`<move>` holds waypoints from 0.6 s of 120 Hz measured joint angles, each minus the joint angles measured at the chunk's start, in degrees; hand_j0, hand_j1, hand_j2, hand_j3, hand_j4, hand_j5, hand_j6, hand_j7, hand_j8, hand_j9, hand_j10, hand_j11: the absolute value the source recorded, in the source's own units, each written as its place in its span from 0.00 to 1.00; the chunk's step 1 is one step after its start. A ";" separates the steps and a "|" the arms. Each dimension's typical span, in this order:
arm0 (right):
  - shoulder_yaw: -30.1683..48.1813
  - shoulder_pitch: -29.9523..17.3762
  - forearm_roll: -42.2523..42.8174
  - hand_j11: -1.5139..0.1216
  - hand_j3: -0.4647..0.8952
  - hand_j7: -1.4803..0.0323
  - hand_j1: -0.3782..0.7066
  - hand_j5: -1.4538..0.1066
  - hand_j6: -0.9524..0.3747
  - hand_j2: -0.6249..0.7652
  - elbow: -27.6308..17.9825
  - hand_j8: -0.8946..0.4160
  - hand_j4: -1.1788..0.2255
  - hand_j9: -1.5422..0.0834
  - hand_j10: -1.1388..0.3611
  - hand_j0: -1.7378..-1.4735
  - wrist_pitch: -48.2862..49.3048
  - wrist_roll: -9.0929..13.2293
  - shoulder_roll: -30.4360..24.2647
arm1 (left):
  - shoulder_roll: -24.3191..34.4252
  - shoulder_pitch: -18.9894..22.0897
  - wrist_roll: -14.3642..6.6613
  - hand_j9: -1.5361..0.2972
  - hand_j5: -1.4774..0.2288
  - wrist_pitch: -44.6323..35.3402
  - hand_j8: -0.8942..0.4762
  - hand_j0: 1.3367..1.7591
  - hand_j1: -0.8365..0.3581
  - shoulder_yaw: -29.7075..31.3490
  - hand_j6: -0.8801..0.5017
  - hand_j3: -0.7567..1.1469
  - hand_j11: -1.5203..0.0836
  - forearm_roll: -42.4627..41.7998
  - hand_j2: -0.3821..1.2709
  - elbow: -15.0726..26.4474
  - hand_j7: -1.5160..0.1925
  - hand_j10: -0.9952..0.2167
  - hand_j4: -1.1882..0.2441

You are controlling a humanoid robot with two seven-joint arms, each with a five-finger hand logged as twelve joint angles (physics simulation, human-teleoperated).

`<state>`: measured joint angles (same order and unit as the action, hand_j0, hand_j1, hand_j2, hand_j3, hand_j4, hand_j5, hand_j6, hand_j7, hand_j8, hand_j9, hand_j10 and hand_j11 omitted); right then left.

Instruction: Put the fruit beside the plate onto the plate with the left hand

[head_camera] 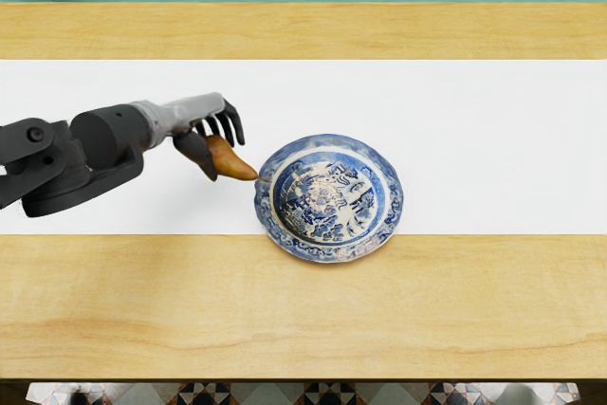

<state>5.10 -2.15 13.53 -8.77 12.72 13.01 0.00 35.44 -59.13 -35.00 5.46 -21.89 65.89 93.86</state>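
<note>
Nearest us, the pale wooden surface runs the full width, with a white strip laid along its middle. On the left, the left arm comes in from the edge, dark housing first, then a grey forearm. The left hand is closed on the pear: black fingers curl over its top and the thumb presses its near side. The brown-orange pear slants down to the right, its narrow end right at the plate's left rim, not yet on it. I can't tell whether it's lifted. Further right, the blue-and-white patterned plate sits across the strip's near border.
</note>
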 joint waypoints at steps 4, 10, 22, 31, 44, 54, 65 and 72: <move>0.00 0.01 0.00 0.91 0.34 0.96 0.05 0.91 0.70 0.45 0.01 0.67 0.82 0.93 0.74 0.30 0.00 0.00 0.00 | -1.08 -0.18 -0.01 0.39 0.38 0.03 0.26 0.76 0.43 -0.05 0.22 0.40 0.43 -0.09 0.49 -0.01 0.41 0.32 0.39; 0.00 0.00 0.00 0.91 0.34 0.96 0.05 0.91 0.70 0.45 0.01 0.67 0.82 0.93 0.74 0.30 0.01 0.00 0.00 | -2.41 -0.20 0.00 0.39 0.38 0.02 0.27 0.76 0.42 -0.09 0.22 0.40 0.43 -0.37 0.51 0.01 0.41 0.32 0.39; 0.00 0.00 0.00 0.91 0.34 0.96 0.05 0.91 0.70 0.45 0.01 0.67 0.82 0.93 0.74 0.30 0.02 0.00 0.00 | -4.59 -0.81 0.01 0.39 0.38 0.05 0.27 0.76 0.42 -0.14 0.22 0.40 0.43 -0.58 0.51 0.00 0.41 0.32 0.39; 0.00 0.00 0.00 0.91 0.34 0.96 0.05 0.91 0.70 0.45 0.00 0.67 0.82 0.93 0.74 0.30 0.01 0.00 0.00 | -6.76 -0.90 0.00 0.39 0.37 0.09 0.26 0.76 0.42 -0.13 0.22 0.40 0.44 -0.63 0.51 -0.01 0.42 0.32 0.40; 0.00 0.01 0.00 0.91 0.34 0.96 0.05 0.91 0.70 0.45 0.00 0.67 0.82 0.93 0.74 0.30 0.00 0.00 0.00 | -9.32 -0.78 -0.01 0.39 0.37 0.11 0.27 0.76 0.41 -0.04 0.22 0.40 0.44 -0.62 0.52 0.00 0.42 0.32 0.40; 0.00 0.02 0.00 0.91 0.34 0.96 0.05 0.91 0.70 0.45 0.00 0.67 0.82 0.93 0.74 0.30 0.01 0.00 0.00 | -11.05 -0.42 -0.01 0.39 0.37 0.12 0.27 0.76 0.40 0.17 0.23 0.40 0.44 -0.66 0.54 -0.28 0.41 0.32 0.40; 0.00 0.02 0.00 0.91 0.34 0.96 0.05 0.91 0.70 0.45 0.00 0.67 0.82 0.93 0.74 0.30 0.01 0.00 0.00 | -12.57 -0.11 -0.01 0.39 0.37 0.12 0.27 0.76 0.42 0.34 0.23 0.40 0.44 -0.68 0.50 -1.31 0.41 0.31 0.40; 0.00 0.02 0.00 0.91 0.34 0.96 0.05 0.91 0.70 0.45 0.01 0.67 0.82 0.93 0.74 0.30 0.00 0.00 0.00 | -13.02 -0.11 -0.02 0.39 0.37 0.11 0.26 0.76 0.43 0.39 0.23 0.40 0.44 -0.55 0.49 -1.93 0.41 0.31 0.40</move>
<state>5.10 -2.13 13.53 -8.76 12.72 13.01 0.00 22.42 -59.24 -35.02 5.58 -21.49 65.34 91.93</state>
